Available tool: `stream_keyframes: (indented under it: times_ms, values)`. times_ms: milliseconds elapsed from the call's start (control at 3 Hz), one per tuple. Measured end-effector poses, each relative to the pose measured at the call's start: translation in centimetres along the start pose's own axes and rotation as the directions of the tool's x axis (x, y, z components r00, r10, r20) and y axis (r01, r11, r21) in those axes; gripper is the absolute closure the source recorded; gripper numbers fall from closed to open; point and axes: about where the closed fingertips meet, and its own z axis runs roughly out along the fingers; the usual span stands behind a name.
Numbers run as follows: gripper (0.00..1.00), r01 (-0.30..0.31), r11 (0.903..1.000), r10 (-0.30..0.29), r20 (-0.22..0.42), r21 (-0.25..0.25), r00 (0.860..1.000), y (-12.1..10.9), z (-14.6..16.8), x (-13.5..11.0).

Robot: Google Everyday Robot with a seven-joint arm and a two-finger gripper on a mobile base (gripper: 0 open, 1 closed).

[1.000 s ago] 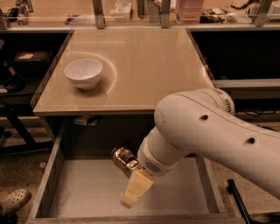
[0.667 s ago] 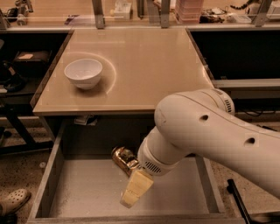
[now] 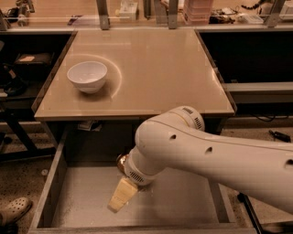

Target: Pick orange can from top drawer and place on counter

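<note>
Comparing with the view of a second ago, the arm [image 3: 206, 155] has swung across the frame and now fills more of the lower right, and the hand [image 3: 122, 199] has shifted sideways with it over the floor of the top drawer [image 3: 75, 205], which stands pulled out below the worktop [image 3: 155, 68]. The orange can [image 3: 121, 161], earlier visible as a clear golden cylinder beside the wrist, is now reduced to a small shiny sliver just above the hand, close against the wrist housing and inside the drawer; the rest of it is covered by the arm. Only the pale yellow lower end of the hand shows, angled down close to the grey drawer floor; contact with the floor cannot be confirmed. The hand is not grasping the can, but whether it is open or clenched cannot be told, as the wrist blocks that area. The white bowl [image 3: 87, 76] sits unchanged on the worktop, well beyond the hand and apart from it. The drawer's far right corner is hidden behind the arm, and its front edge is cut off at the bottom of the frame. A shoe [image 3: 13, 211] shows on the floor outside the drawer wall, partly cropped. Items on the shelf [image 3: 137, 9] behind the worktop are too indistinct to identify.
</note>
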Motion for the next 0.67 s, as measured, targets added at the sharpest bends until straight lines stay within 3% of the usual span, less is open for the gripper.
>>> stream_keyframes:
  times_ms: [333, 667]
  values:
    - [0.0, -0.045, 0.9981, 0.045, -0.007, 0.041, 0.999, -1.8, 3.0, -1.3]
    - [0.0, -0.115, 0.9898, 0.117, -0.023, 0.084, 0.993, -3.9, 5.4, -0.9]
